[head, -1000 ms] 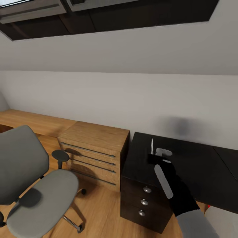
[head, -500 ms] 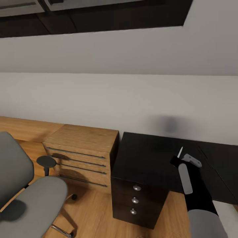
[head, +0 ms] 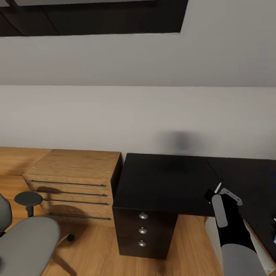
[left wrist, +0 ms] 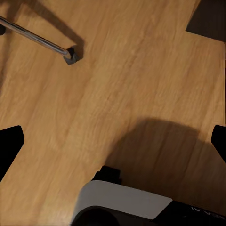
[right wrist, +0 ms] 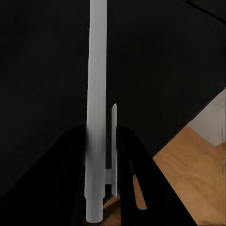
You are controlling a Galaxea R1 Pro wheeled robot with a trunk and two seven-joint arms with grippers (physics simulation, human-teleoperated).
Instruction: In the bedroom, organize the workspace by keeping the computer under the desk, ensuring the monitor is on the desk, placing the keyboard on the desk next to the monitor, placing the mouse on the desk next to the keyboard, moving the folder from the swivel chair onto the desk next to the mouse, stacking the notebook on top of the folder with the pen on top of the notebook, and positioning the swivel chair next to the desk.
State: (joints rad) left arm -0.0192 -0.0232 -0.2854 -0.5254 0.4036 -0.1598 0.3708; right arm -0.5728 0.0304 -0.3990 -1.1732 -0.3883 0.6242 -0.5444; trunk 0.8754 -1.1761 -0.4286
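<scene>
Now, R hand (head: 221, 190) pinched narrow on a thin pale stick, prob. the pen (head: 218, 187), long axis approx. toward 12. Black surface (head: 165, 180) lies under it, spreading to 10 o'clock. L hand (left wrist: 113, 146) wide, over floor (left wrist: 94, 94). Chair (head: 27, 237) at 8.

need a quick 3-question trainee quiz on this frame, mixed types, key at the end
1. True or false: the left gripper is shut.
2. What stands directly beside the desk, on the robot's left? A) swivel chair B) light-wood cabinet C) computer
3. Fill in: the right gripper is shut on a thin grey ____.
Key: 1 false, its fingers are wide apart. 2 B. 3 pen.
</scene>
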